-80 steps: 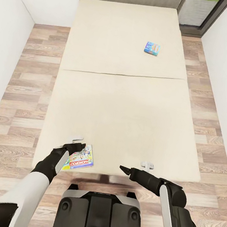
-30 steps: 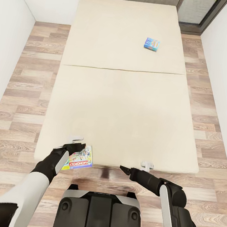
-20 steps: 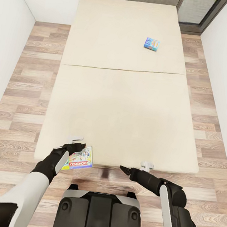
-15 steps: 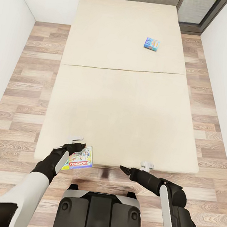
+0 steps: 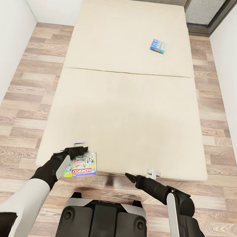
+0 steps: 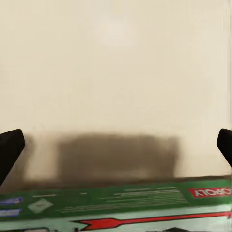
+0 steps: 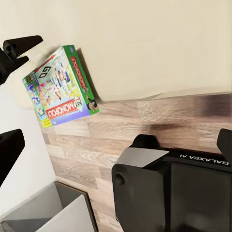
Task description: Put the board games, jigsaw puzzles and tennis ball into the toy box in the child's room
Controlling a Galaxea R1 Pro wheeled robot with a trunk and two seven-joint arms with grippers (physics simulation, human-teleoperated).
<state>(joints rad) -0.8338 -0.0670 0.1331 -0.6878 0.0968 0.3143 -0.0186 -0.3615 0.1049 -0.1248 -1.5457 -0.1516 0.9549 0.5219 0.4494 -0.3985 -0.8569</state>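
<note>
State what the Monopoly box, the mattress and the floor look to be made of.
Monopoly box: likely printed cardboard, with crisp edges and smooth colour artwork. Mattress: probably matte beige fabric, soft-looking and seamed across the middle. Floor: wood planks or laminate, with visible grain and staggered boards.

floor: wood-plank flooring in mixed brown and grey tones, running along both long sides and the near end
walls: plain white walls at either side
window: tall dark-framed glass panel in the far right corner, greenery behind it
</note>
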